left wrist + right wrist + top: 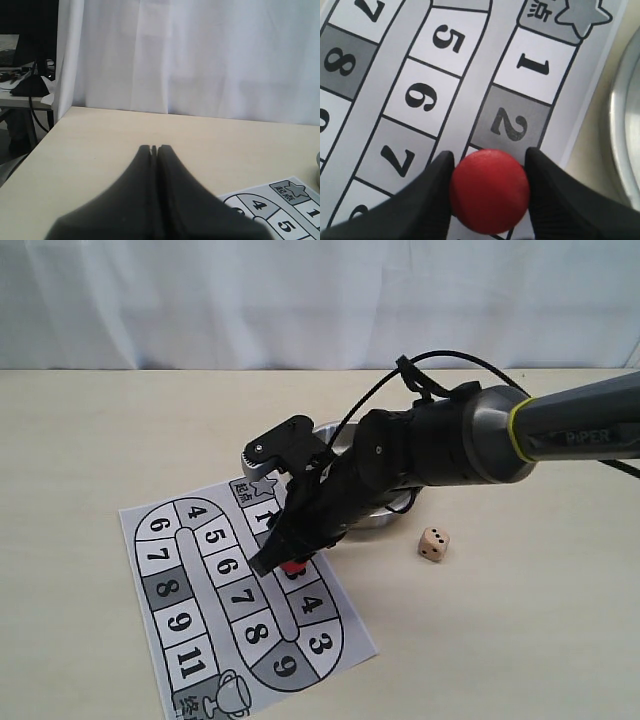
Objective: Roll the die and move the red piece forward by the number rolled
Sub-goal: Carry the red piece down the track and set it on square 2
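- The right gripper [490,155] has its 2 black, matte, wedge-shaped fingers clamped on the red piece [489,192], 1 against each side.
- The red piece is a smooth cylinder with a round top. It stands over the square next to the grey 2, by the board's right edge; whether it touches the paper I cannot tell.
- The board [200,640] is a flat white paper sheet printed with a looping track of white and grey numbered squares, and it lies askew on the table.
- The die [433,544] is a pale wooden-looking cube with rounded corners. It sits on the bare table just off the board's right edge, near the bowl, and 1 side face shows 3 dark pips.
- The bowl [385,518] is shiny steel with a round rim, and the arm mostly hides it.
- The left gripper [154,150] has its dark, tapering fingers pressed together on nothing.
- The table [100,440] is smooth pale beige.
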`<move>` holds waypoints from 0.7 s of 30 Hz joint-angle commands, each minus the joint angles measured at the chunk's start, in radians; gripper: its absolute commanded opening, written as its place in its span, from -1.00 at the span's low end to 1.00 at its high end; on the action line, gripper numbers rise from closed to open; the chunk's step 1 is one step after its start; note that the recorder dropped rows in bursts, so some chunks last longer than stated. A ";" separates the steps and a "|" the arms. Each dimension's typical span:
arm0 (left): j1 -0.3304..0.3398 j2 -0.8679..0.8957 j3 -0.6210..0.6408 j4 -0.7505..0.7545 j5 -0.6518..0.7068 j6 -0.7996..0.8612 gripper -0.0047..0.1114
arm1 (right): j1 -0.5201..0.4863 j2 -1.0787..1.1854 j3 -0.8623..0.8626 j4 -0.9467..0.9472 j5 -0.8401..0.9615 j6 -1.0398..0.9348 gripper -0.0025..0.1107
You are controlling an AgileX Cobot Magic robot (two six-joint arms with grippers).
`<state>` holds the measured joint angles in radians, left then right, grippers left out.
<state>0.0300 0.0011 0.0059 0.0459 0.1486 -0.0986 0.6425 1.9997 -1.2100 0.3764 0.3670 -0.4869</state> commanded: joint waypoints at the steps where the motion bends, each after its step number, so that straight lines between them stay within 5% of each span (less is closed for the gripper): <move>1: -0.006 -0.001 -0.006 -0.002 -0.005 -0.002 -0.92 | -0.001 0.025 0.006 0.008 -0.019 0.011 -0.88; 12: -0.006 -0.001 -0.006 -0.002 -0.005 -0.002 -0.92 | -0.001 0.038 0.006 0.012 0.005 0.015 -0.87; 21: -0.006 -0.001 -0.006 -0.002 -0.007 -0.002 -0.92 | -0.001 0.032 0.006 0.012 0.010 0.015 -0.19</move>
<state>0.0300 0.0011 0.0059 0.0459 0.1486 -0.0986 0.6425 2.0259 -1.2100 0.3903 0.3585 -0.4792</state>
